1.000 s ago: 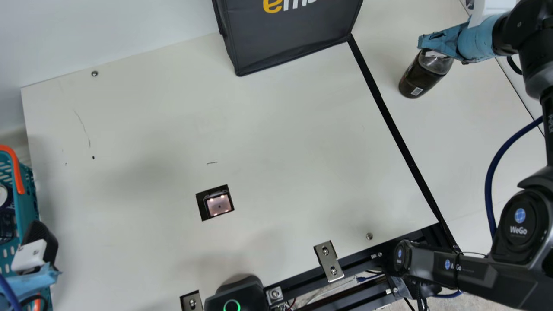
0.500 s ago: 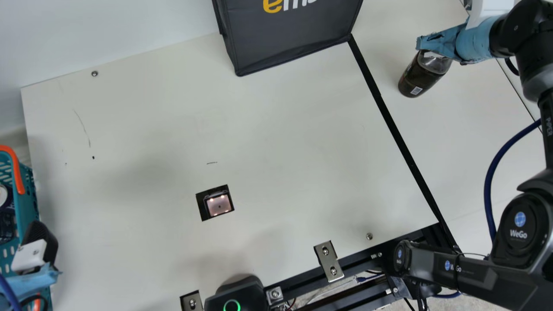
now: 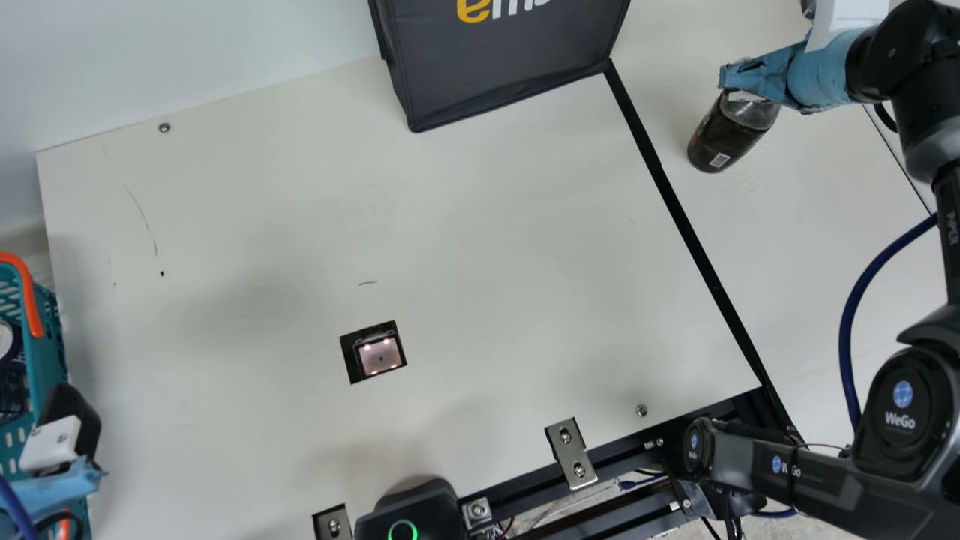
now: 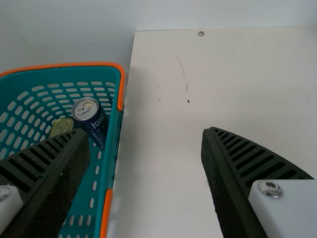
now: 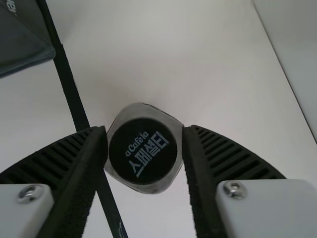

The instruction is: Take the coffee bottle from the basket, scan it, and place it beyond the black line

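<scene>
At about two o'clock in the main view, beyond the black line (image 5: 74, 99), the coffee bottle (image 3: 729, 142) was located beneath the right gripper (image 5: 144, 130). The ribbed pads of this gripper were opening at the bottle's upper end, one on each side, with the dark cap (image 5: 143, 149) between them. The hold had presumably kept the bottle's axis in line with the wrist and left the body free for placement. Whether the base bore on the table (image 3: 487, 225) could not be confirmed. The scanner window (image 3: 379, 355) lay between seven and eight o'clock; because the bottle was well apart from it and past the line, the scan was judged complete and the task was assessed as being in its final placement stage. The left gripper (image 4: 144, 133), at eight o'clock beside the basket (image 3: 49, 341), stood open and held nothing; it was probably parked there to leave the route to the line unobstructed. At twelve o'clock, a dark bag (image 3: 502, 67) stood with one lower corner at the line. The release was already under way; the next operation required the jaws to be withdrawn straight back, since withdrawing them sideways could have tipped the bottle.
</scene>
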You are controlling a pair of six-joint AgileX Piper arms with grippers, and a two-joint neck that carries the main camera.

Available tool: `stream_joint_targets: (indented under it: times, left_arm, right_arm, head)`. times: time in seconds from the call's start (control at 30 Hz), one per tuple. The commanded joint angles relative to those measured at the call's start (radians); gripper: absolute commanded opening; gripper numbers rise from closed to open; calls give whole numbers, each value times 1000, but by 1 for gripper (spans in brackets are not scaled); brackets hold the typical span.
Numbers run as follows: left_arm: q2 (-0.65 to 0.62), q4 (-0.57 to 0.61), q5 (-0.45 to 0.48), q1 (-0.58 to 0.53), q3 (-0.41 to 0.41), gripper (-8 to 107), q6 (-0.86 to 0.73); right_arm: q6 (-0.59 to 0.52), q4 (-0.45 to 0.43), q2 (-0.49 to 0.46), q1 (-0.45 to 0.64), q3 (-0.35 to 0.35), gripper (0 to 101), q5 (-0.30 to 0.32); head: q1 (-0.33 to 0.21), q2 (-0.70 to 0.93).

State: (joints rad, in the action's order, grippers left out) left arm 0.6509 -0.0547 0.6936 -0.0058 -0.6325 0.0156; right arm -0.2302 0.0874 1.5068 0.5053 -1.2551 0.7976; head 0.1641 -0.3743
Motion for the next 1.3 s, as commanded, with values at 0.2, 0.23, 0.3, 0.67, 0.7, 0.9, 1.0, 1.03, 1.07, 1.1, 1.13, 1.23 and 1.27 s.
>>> stream_joint_targets:
  times: [0.2,0.23,0.3,0.67,0.7,0.9,1.0,1.03,1.07,1.1,1.13,1.23,1.27]
  left_arm:
    - [0,0,0,0,0,90,0]
    - [0,0,0,0,0,90,0]
    - [0,0,0,0,0,90,0]
    - [0,0,0,0,0,90,0]
    - [0,0,0,0,0,90,0]
    - [0,0,0,0,0,90,0]
    - [0,0,0,0,0,90,0]
    - [0,0,0,0,0,90,0]
    - [0,0,0,0,0,90,0]
    - [0,0,0,0,0,90,0]
    - [0,0,0,0,0,90,0]
    - [0,0,0,0,0,90,0]
    - [0,0,0,0,0,90,0]
  right_arm:
    - [12,-6,-6,-13,-1,90,8]
    - [14,-7,-7,-15,-1,91,8]
    - [18,-9,-11,-19,-1,91,10]
    - [44,-13,-44,-62,-15,91,26]
    - [47,-14,-48,-68,-17,91,28]
    - [75,-19,-70,-112,-36,91,41]
    - [91,-22,-80,-140,-45,91,47]
    - [97,-24,-84,-150,-48,91,48]
    - [103,-25,-88,-160,-50,91,50]
    - [110,-27,-91,-171,-53,91,51]
    - [116,-29,-94,-182,-55,91,53]
    - [137,-38,-105,-217,-61,91,57]
    - [144,-41,-108,-230,-63,91,59]
  head:
    - [-26,-2]
    - [-26,-2]
    - [-26,-2]
    - [-26,-2]
    - [-26,-2]
    - [-26,-2]
    - [-26,-2]
    - [-26,-2]
    - [-26,-2]
    - [-26,-2]
    - [-26,-2]
    - [-26,-2]
    - [-26,-2]
